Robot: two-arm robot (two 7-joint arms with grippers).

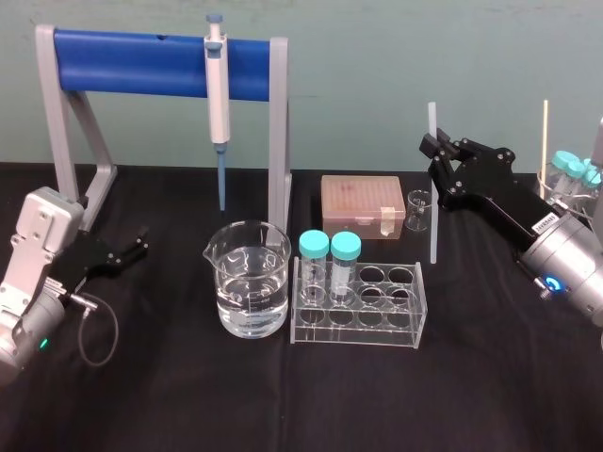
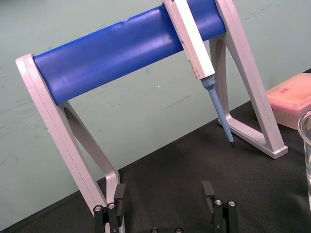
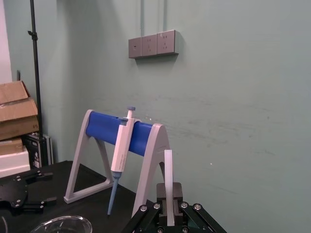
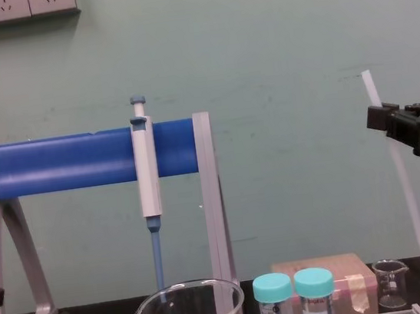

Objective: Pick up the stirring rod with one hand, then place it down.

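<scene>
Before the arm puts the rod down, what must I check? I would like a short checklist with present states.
1. Right gripper shut on the stirring rod: ok.
2. Rod upright: not ok, slightly tilted in chest view.
3. Rod apart from the small beaker: ok, but close.
4. Rod's lower end off the table: cannot tell.
5. Left gripper open, away at the table's left: ok.

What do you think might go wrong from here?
The right gripper pinches the stirring rod near its top, so the long lower part might swing or slip. Its lower end is close to the small beaker and tube rack and might knock them. The left gripper sits idle, far left.
</scene>
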